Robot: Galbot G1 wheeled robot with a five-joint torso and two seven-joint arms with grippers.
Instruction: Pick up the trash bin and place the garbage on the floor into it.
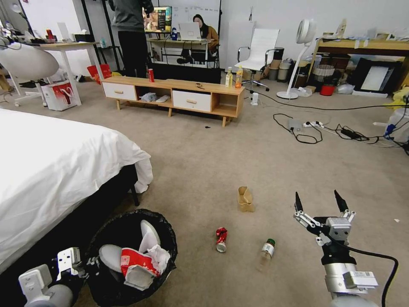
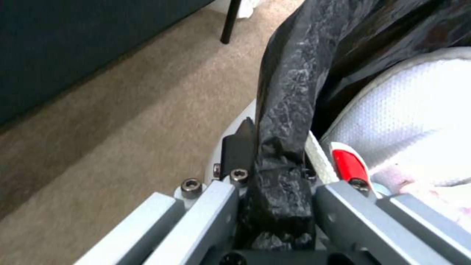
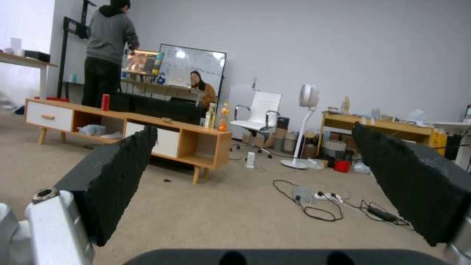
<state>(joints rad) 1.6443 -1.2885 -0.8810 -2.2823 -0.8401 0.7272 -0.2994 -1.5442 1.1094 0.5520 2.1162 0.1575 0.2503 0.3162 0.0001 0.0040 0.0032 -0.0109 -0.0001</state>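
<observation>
Down low, left gripper (image 2: pixel 275 173) jaws clench the trash bin (image 1: pixel 168 238) rim, half-hidden; right gripper (image 1: pixel 319 204) gapes.

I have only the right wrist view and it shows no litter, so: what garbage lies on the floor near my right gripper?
Observer: Three pieces, to the left of the right gripper: a crushed red can, a clear bottle and a tan paper bag.
Operator: Which is closest?
Observer: In the head view, the clear bottle looks closest.
Operator: Is the bin held?
Observer: Yes. The left gripper has its jaws shut on the bag-covered rim of the trash bin, beside the bed.
</observation>
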